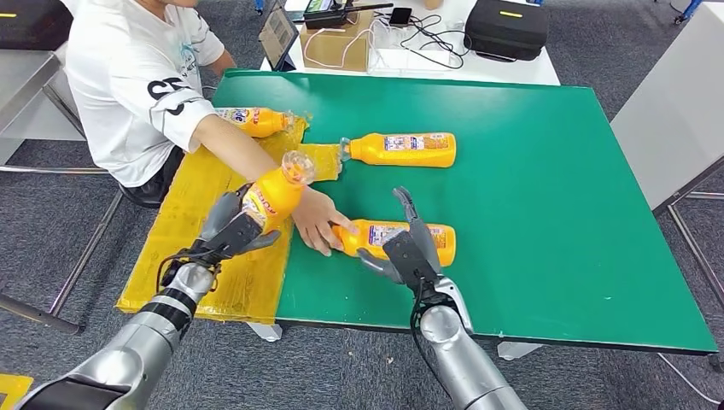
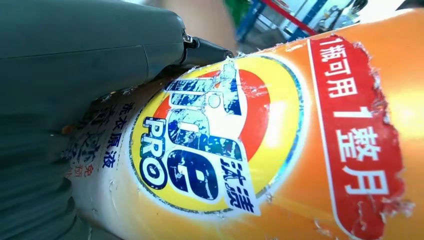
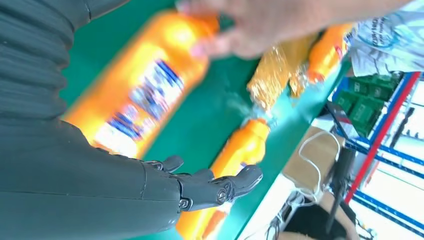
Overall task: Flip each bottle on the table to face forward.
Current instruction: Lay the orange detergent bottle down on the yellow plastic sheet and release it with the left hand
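We find the left hand [image 1: 232,229] gripping one orange bottle [image 1: 275,193] by its body, lifted clear of the counter [image 1: 546,171] with its clear cap tilted up and away from the robot. The left wrist view shows the printed front label [image 2: 210,140] turned toward that camera, the fingers wrapped behind it. We judge this bottle is held aloft so that it can be laid down on the yellow wrapping with its front label up.

The right hand [image 1: 411,248] hovers over the nearest lying bottle [image 1: 401,239], fingers [image 3: 220,185] spread wide and holding nothing. A person's hand [image 1: 318,220] rests on the neck end of that same bottle, apparently setting or steadying it, which we take as the reason the right hand waits above rather than closing.

A second lying bottle [image 1: 401,149] sits farther back on the green counter, its cap pointing to the robot's left, well apart from the near one. A third bottle [image 1: 253,121] lies on the yellow wrapping [image 1: 213,256] at the counter's left edge, beside the person's arm. Which of the lying bottles show their front faces we cannot tell with confidence.

We assess the task as partway through; contact with the person's hand is the chief risk if the right hand descends now.
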Available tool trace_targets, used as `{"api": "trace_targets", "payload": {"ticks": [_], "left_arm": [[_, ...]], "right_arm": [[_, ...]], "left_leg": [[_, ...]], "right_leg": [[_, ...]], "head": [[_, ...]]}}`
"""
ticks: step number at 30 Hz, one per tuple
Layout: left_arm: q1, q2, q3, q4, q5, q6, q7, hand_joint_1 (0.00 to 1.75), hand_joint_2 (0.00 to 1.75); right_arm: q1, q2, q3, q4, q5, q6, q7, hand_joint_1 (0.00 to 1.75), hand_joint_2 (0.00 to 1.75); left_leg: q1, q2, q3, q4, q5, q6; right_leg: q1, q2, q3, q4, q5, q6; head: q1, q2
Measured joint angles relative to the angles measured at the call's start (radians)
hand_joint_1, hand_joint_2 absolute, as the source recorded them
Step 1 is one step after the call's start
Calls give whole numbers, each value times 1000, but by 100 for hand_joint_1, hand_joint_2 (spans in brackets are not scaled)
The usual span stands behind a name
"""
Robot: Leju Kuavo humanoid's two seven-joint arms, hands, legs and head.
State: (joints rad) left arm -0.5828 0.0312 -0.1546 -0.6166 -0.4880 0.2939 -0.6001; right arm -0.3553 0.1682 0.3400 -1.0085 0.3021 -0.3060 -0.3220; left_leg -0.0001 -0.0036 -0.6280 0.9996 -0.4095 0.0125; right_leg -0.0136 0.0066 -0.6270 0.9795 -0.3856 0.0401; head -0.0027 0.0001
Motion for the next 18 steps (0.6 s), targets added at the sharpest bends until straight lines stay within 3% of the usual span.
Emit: {"api": "trace_targets", "payload": {"ticks": [6,11,18], "left_arm": [[-30,45,-8,80,-82,28,14,175,175],[-81,107,-66,157,-277,50,95,175,175],[-114,185,-137,230,-420,46,193,175,175]], "right_arm": [[0,-15,-12,-23,-2,3,-4,0,175],[-6,-25,-20,-24,-4,20,-7,0,175],[-16,-38,-24,-24,-3,36,-10,0,175]], "left_leg": [[0,-1,-1,0,0,0],[0,0,1,0,0,0],[1,0,2,0,1,-2]], "right_leg": [[0,0,0,0,0,0],[0,0,1,0,0,0],[1,0,1,2,0,0]], "head": [[0,0],[0,0],[0,0]]}}
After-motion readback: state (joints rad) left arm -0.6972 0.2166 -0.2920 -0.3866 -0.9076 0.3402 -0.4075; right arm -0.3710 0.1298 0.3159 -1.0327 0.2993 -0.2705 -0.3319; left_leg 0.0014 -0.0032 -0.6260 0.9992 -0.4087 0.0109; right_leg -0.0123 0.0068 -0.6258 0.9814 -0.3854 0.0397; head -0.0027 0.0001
